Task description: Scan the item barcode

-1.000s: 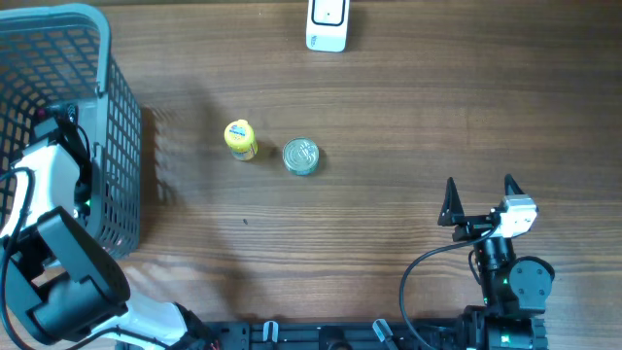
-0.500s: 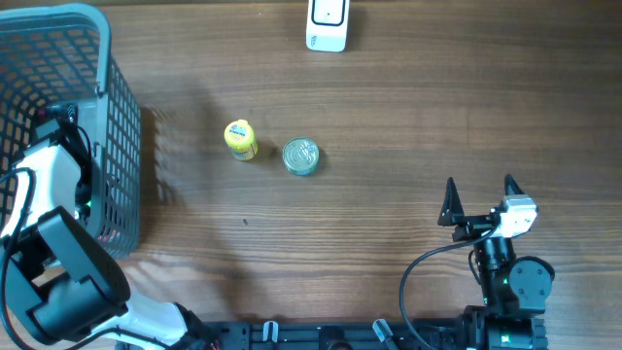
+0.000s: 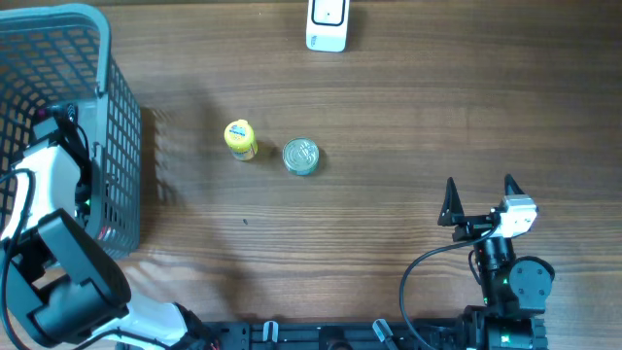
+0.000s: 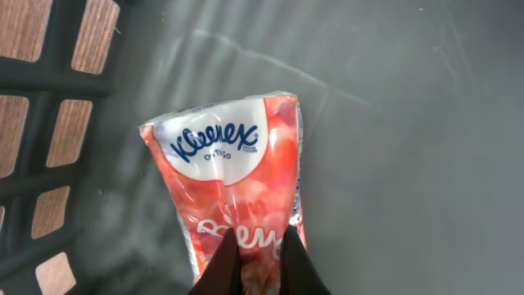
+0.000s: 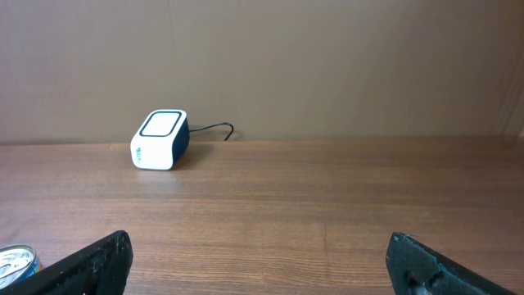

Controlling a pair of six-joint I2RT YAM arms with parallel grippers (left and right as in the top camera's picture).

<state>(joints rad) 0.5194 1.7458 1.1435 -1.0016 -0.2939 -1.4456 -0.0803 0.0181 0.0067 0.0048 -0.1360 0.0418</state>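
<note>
A red and white Kleenex tissue pack [image 4: 237, 180] lies on the grey floor of the basket [image 4: 393, 147]. My left gripper [image 4: 260, 266] is shut on the pack's near end, its dark fingers [image 4: 223, 272] pinching the wrapper. From overhead, the left arm [image 3: 56, 170] reaches down into the basket [image 3: 117, 117], and the pack and jaws are hidden there. The white barcode scanner [image 3: 327, 25] stands at the table's far edge, also seen ahead of the right wrist as a scanner [image 5: 160, 139]. My right gripper [image 3: 478, 197] stands open over bare wood at the near right, holding nothing.
A yellow bottle [image 3: 240, 138] and a tin can [image 3: 300, 156] stand mid-table, right of the basket. The can [image 5: 16, 260] shows at the lower left of the right wrist view. The scanner's cable [image 5: 214, 129] runs off behind it.
Nothing has visibly moved in the overhead view. Down in the basket, out of that view, the left jaws have closed.
</note>
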